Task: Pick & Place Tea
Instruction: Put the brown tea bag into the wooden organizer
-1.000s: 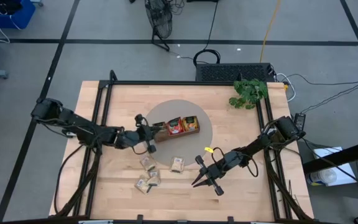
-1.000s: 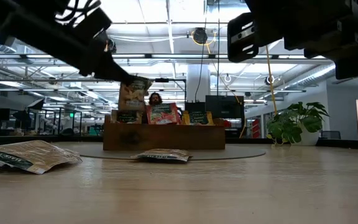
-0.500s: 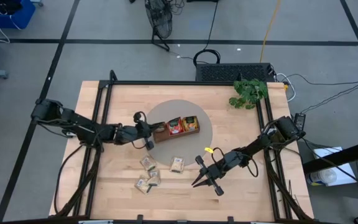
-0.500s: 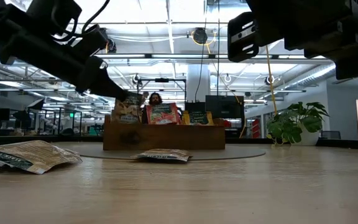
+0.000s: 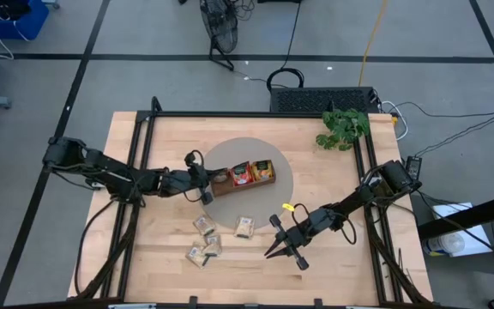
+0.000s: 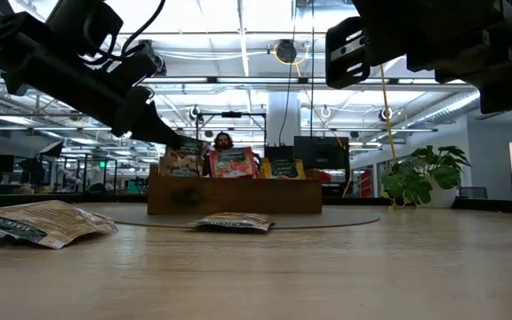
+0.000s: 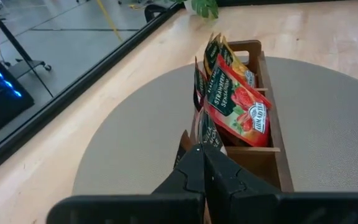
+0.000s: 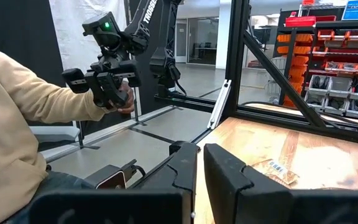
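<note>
The left claw, closed on a sachet, has lowered it into the tray's left compartment, seemingly ready to release.

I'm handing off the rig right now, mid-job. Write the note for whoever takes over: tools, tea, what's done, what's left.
Left tool: shut on a sachet, lowering it into the end compartment of the tray nearest the left arm.
Right tool: shut, empty, waiting above the table near the front edge.
Tea: red and other sachets stand in the tray, on the grey mat. Four loose sachets lie on the table in front of the mat, between the arms.
Done: several sachets filed in the tray.
Left: release this one, then pick and place the four loose ones.
</note>
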{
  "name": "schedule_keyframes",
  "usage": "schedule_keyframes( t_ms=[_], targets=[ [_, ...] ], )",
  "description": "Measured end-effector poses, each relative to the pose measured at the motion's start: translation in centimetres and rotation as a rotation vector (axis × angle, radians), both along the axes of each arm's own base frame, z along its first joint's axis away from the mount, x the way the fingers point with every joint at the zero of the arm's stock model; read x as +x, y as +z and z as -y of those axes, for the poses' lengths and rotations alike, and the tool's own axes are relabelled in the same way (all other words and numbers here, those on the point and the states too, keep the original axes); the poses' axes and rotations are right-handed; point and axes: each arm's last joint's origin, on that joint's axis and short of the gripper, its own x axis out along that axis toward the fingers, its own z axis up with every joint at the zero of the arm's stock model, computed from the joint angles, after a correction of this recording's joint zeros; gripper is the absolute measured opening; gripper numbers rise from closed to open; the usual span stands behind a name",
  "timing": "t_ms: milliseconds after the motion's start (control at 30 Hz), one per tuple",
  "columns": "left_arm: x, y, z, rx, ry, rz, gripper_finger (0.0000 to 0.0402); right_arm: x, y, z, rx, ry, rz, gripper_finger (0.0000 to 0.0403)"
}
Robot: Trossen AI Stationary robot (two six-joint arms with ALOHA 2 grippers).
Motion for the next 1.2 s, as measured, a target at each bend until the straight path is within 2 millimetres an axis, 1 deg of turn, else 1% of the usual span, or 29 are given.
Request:
schedule_keyframes(
  t_ms=[167,467,667,933,1200],
  targets=[
    [-0.1,-0.3,0.0,-0.012,0.006,-0.020,0.0000,0.0,0.0,0.0,0.000,0.000,0.000,0.0018],
    [0.7,-2.0,0.0,0.001,0.013,-0.055,0.0000,0.0,0.0,0.0,0.000,0.000,0.000,0.0018],
    [0.9,-2.1,0.1,0.021,0.004,-0.044,0.0002,0.0,0.0,0.0,0.000,0.000,0.000,0.0018],
    [0.9,-2.1,0.1,0.029,0.008,-0.045,0.0034,0.0,-0.1,0.0,-0.003,0.000,-0.006,0.0018],
    [0.9,-2.1,0.0,0.033,0.037,-0.039,0.0080,0.0,-0.5,0.0,-0.015,0.001,-0.049,0.0018]
  ],
)
